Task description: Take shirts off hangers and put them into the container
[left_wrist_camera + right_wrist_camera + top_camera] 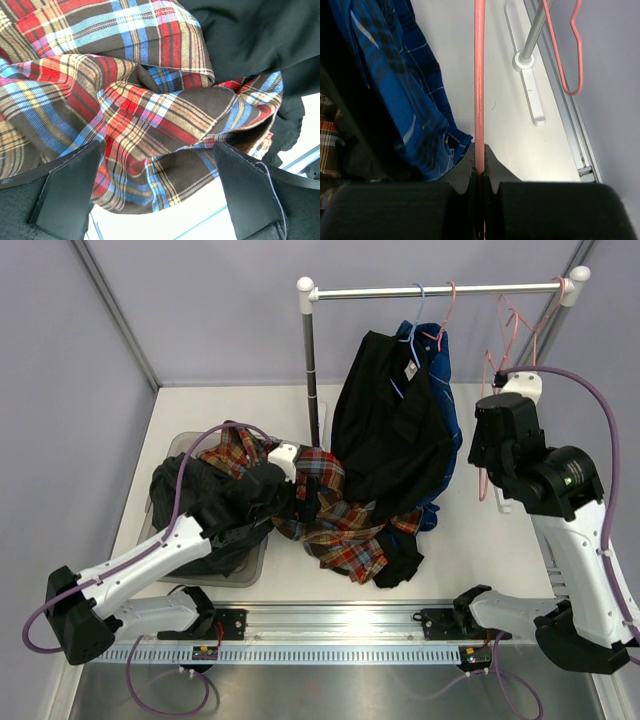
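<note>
My left gripper is spread wide over the red-orange-navy plaid shirt. In the left wrist view both dark fingers stand well apart, with bunched plaid cloth just beyond them. I cannot tell whether they touch it.

The plaid shirt spills from the shallow translucent grey plastic tub, at nine o'clock on the white table, out toward the table's centre. The dark charcoal shirt lies heaped inside the tub.

At twelve o'clock stands the white-and-silver rail. A plain black shirt hangs from it, its hem down on the table beside the plaid. The blue checked shirt hangs just behind it. A blue wire hanger hook and a pink one sit on the bar above them.

At three o'clock my right gripper is clamped tight on a bare pink wire hanger. Another bare pink hanger hangs near the rail's upright post.
</note>
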`<action>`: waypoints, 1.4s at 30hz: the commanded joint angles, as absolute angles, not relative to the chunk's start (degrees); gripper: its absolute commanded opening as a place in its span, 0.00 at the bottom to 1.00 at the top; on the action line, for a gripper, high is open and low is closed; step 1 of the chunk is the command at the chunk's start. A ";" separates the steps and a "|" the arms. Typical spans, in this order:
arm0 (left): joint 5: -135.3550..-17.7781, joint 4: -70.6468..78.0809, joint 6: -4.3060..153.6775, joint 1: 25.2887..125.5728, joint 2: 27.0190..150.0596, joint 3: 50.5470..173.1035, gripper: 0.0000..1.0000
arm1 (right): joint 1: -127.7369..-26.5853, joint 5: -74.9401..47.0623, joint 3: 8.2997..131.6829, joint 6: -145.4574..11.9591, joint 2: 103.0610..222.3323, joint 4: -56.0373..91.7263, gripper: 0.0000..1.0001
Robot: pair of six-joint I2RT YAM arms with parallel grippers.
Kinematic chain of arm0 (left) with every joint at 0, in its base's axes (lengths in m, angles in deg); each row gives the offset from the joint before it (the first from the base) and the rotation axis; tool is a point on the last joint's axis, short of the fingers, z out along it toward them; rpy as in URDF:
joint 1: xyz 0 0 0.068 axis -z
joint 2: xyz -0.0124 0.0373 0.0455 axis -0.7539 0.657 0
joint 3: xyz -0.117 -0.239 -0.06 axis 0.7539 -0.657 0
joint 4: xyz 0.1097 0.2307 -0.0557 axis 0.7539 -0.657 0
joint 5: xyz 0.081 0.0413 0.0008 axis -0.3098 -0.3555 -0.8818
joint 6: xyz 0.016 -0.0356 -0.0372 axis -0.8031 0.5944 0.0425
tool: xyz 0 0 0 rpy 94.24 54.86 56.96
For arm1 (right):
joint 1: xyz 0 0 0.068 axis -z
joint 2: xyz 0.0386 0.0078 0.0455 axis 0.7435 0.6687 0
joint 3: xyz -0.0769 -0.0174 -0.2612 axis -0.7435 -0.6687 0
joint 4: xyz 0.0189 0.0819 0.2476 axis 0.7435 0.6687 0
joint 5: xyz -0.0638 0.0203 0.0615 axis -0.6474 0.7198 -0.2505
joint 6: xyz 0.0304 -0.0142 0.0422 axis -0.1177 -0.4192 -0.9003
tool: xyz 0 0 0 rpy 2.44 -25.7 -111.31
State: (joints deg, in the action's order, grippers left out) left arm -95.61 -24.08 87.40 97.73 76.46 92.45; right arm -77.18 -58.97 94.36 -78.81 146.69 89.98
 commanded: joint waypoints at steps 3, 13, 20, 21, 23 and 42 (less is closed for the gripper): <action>-97.57 -22.73 87.45 97.97 73.78 91.16 0.99 | -73.79 -54.99 101.22 -71.28 151.91 83.25 0.00; -96.25 -22.82 88.15 97.97 76.76 91.68 0.99 | -65.71 -46.55 110.29 -68.90 162.91 80.45 0.00; -95.46 -22.73 88.42 98.06 76.85 91.86 0.99 | -60.43 -41.54 110.90 -68.81 167.39 78.33 0.00; -95.46 -22.65 88.42 97.98 76.85 91.78 0.99 | -60.25 -41.18 111.07 -69.07 167.48 78.51 0.00; -95.38 -22.56 88.42 97.98 77.03 91.69 0.99 | -60.34 -41.18 110.73 -69.60 167.40 78.60 0.00; -92.04 -22.29 89.82 98.06 79.75 94.06 0.99 | -60.25 -47.33 87.18 -76.28 159.93 67.88 0.00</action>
State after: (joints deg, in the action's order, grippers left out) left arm -93.56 -24.41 88.65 97.73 79.74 91.73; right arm -60.50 -45.59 91.37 -74.28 161.32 66.42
